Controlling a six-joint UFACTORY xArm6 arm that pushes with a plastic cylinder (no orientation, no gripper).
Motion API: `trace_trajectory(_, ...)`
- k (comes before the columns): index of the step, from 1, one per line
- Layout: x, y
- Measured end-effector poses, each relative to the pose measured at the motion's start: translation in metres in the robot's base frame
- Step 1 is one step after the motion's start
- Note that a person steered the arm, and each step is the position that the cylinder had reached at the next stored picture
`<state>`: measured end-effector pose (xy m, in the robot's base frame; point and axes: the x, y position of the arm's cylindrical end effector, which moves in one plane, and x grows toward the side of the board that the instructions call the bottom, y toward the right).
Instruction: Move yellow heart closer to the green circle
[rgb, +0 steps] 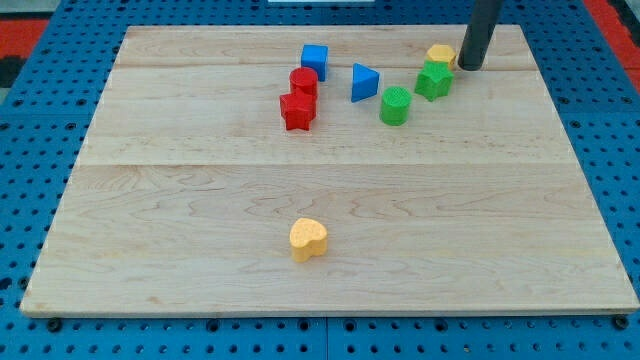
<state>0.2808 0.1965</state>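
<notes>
The yellow heart (308, 239) lies alone on the wooden board at the view's lower middle. The green circle (395, 105) stands far from it at the view's upper right. My tip (468, 67) is at the view's top right, just right of a yellow block (441, 54) and a green star (434, 79). The tip is far from the yellow heart and to the upper right of the green circle.
A blue triangle (364, 81) sits left of the green circle. A blue cube (314, 59), a red cylinder (303, 82) and a red star (297, 111) cluster further left. The board's edge (330, 313) meets a blue perforated surface.
</notes>
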Motion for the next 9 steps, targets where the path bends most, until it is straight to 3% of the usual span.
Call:
trace_trajectory(1, 0.013, -0.006)
trace_trajectory(2, 0.005, -0.031)
trace_trajectory(4, -0.031, -0.024)
trace_trajectory(5, -0.027, 0.040)
trace_trajectory(6, 0.072, 0.110)
trace_trajectory(7, 0.178, 0.128)
trace_trajectory(8, 0.290, 0.033)
trace_trajectory(9, 0.336, 0.002)
